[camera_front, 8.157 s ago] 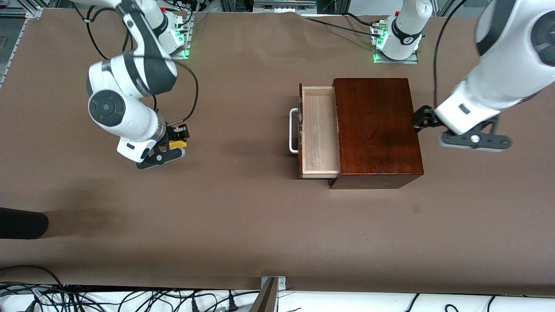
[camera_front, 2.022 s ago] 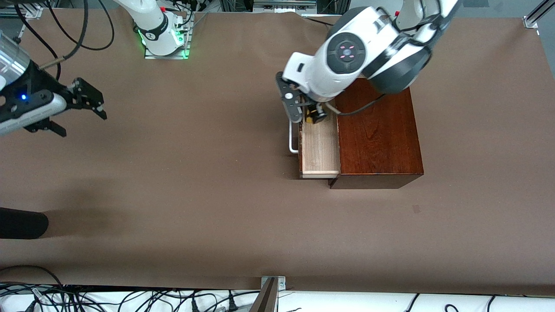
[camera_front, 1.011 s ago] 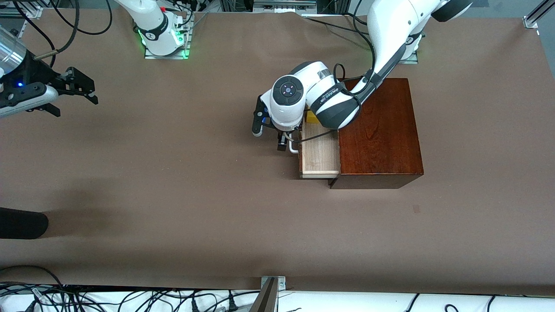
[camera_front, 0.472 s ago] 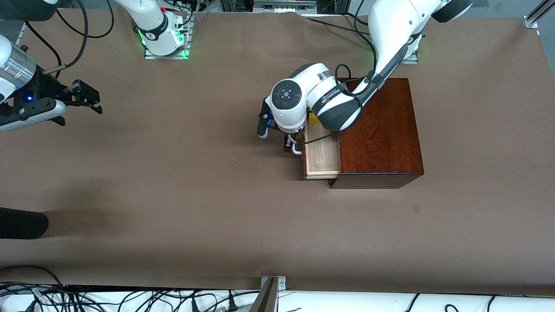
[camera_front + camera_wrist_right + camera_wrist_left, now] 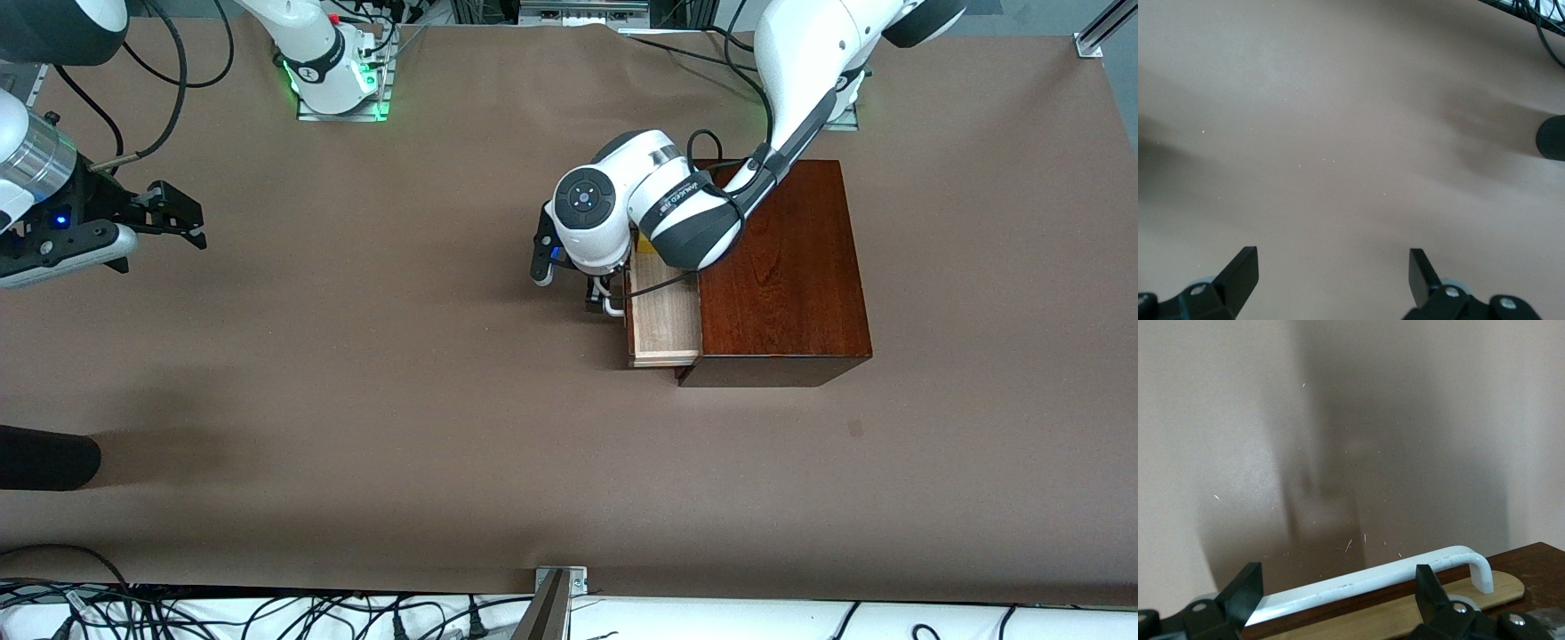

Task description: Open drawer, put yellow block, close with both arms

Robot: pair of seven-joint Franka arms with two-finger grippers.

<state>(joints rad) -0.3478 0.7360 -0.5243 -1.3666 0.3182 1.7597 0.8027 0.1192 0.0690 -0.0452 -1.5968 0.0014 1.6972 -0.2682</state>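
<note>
The drawer (image 5: pixel 665 320) stands partly open in the dark reddish-brown wooden box (image 5: pixel 782 267). A sliver of the yellow block (image 5: pixel 643 243) shows in the tray, mostly hidden under the left arm's wrist. My left gripper (image 5: pixel 569 283) is open, low at the drawer's front, against the white bar handle (image 5: pixel 612 308). In the left wrist view the handle (image 5: pixel 1371 582) lies across between the open left gripper's (image 5: pixel 1338 581) fingers (image 5: pixel 1245 590), above the drawer's dark front (image 5: pixel 1358 607). My right gripper (image 5: pixel 189 220) is open and empty over bare table at the right arm's end, as its wrist view (image 5: pixel 1331 260) shows.
A black rounded object (image 5: pixel 44 458) lies at the table's edge at the right arm's end, nearer the front camera; it also shows in the right wrist view (image 5: pixel 1551 137). Cables run along the front edge (image 5: pixel 267 613). The arm bases (image 5: pixel 338 80) stand along the top.
The drawer has slid partway into the box with my left gripper against its handle; less tray shows. The box stayed in place. The right gripper moved up and across.
</note>
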